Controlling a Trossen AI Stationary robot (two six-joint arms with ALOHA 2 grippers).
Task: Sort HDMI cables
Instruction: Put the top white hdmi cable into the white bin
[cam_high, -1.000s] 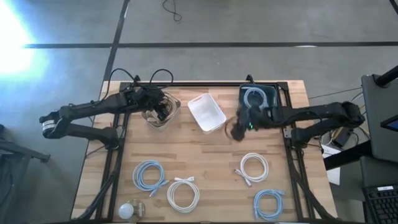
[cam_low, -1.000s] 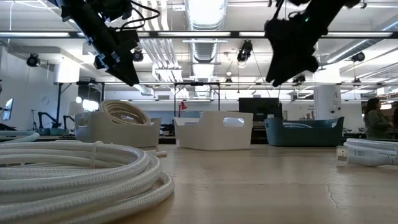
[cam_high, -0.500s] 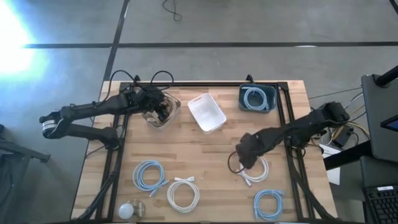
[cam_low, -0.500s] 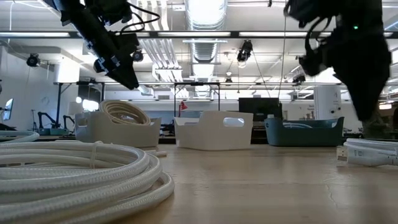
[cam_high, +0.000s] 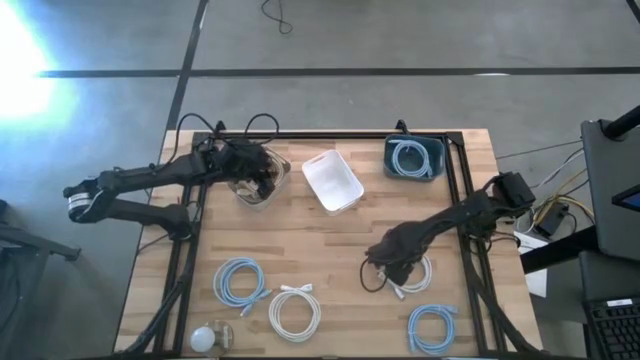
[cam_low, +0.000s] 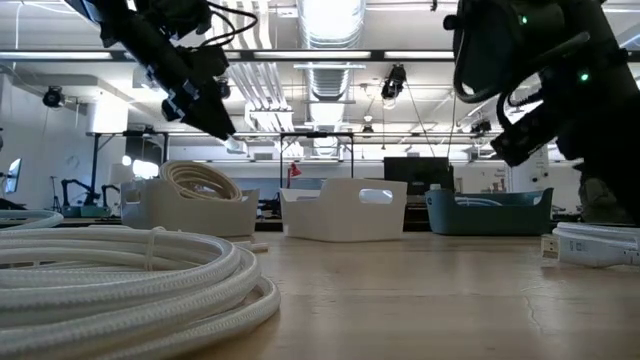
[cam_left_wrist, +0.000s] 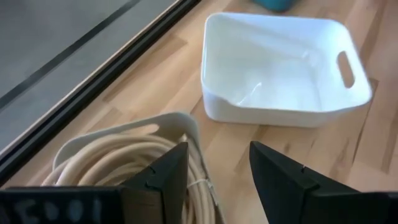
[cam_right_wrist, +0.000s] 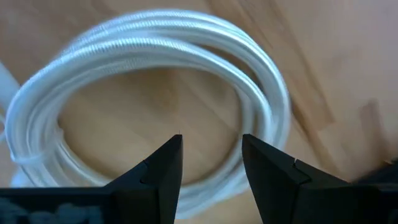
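With its jaws parted and empty, the right gripper (cam_right_wrist: 211, 165) hung over the white coil (cam_right_wrist: 155, 93) lying on the table (cam_high: 330, 240); a descent off the strand risked closing on air or nudging the coil aside.

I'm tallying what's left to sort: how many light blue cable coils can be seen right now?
3. One light blue coil lies in the dark teal bin at the table's far right; one on the near left; one at the near right corner. None seems hidden.
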